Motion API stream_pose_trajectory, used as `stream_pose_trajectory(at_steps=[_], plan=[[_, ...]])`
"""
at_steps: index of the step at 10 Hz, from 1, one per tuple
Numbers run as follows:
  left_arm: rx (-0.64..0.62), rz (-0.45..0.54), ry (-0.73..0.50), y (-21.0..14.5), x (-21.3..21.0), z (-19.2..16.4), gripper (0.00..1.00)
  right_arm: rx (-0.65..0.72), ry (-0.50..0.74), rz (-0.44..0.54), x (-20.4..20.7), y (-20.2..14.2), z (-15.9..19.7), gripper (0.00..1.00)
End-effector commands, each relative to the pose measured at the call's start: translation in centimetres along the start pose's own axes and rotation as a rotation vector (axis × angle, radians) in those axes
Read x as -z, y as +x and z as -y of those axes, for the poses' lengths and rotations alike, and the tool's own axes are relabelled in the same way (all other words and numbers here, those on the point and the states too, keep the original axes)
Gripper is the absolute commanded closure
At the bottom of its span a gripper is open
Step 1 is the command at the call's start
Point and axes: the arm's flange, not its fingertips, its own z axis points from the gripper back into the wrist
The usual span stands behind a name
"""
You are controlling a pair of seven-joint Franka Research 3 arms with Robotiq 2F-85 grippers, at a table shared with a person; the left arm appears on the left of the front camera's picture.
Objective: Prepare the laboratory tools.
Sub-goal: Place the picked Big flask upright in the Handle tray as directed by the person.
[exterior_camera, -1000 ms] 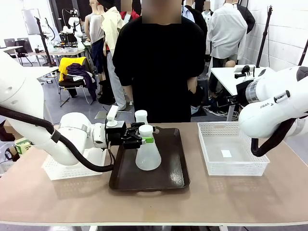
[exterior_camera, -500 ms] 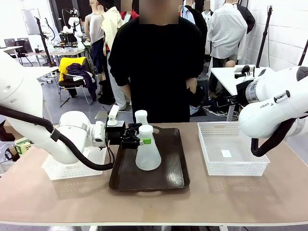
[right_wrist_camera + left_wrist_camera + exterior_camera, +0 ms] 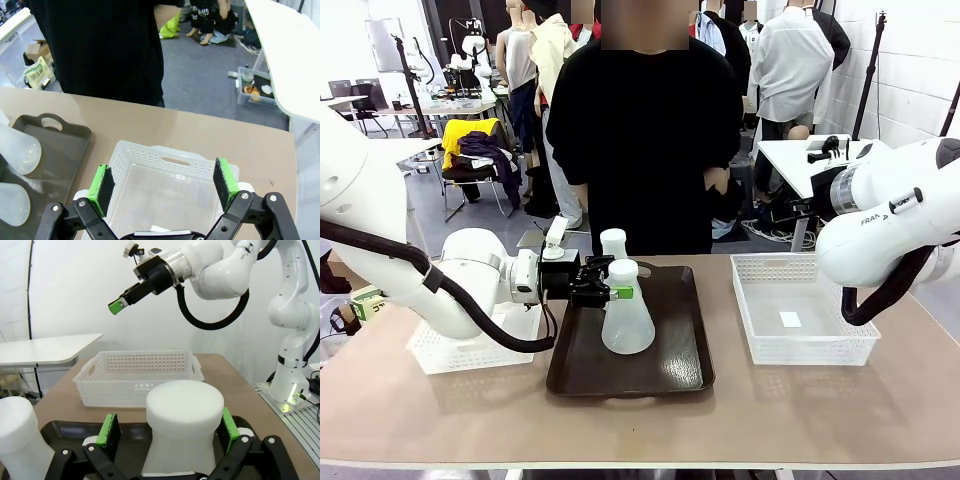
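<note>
- Flask neck is the hinge of the coming move: the near flask [image 3: 627,322] stands upright at centre frame on the dark tray [image 3: 675,365], long axis vertical, its narrow neck lying straight between the fingers of the left gripper [image 3: 611,292], which reaches in level from the left of the frame
- Left wrist view confirms it; the neck of that flask [image 3: 184,432] rises at lower centre between the two green pads [image 3: 108,437], with a sliver of gap on each side; jaws spread wide, around the neck but not pinching it
- Second flask [image 3: 613,244] stands just behind, toward the upper part of the tray; in the left wrist view it sits at lower left [image 3: 20,440], outside the fingers
- Right gripper [image 3: 163,187] hangs spread and empty over the white basket [image 3: 165,165], well apart from both flasks at the left edge of its view; the left arm is plainly the nearer
- Judgement: either a squeeze or a straight pull-back along the fingers is possible from here; any sideways drift would tip the flask
</note>
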Motion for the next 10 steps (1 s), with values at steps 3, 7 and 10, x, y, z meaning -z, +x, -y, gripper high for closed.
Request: stream_pose_trajectory(at_steps=[3, 7, 10], plan=[[0.016, 0.009, 0.002, -0.05, 0.07, -0.04, 0.0, -0.003, -0.001, 0.03, 0.02, -0.08, -0.02, 0.0], [0.016, 0.009, 0.002, -0.05, 0.07, -0.04, 0.0, -0.003, -0.001, 0.03, 0.02, -0.08, -0.02, 0.0], [0.016, 0.009, 0.002, -0.05, 0.07, -0.04, 0.0, -0.003, -0.001, 0.03, 0.02, -0.08, -0.02, 0.0]])
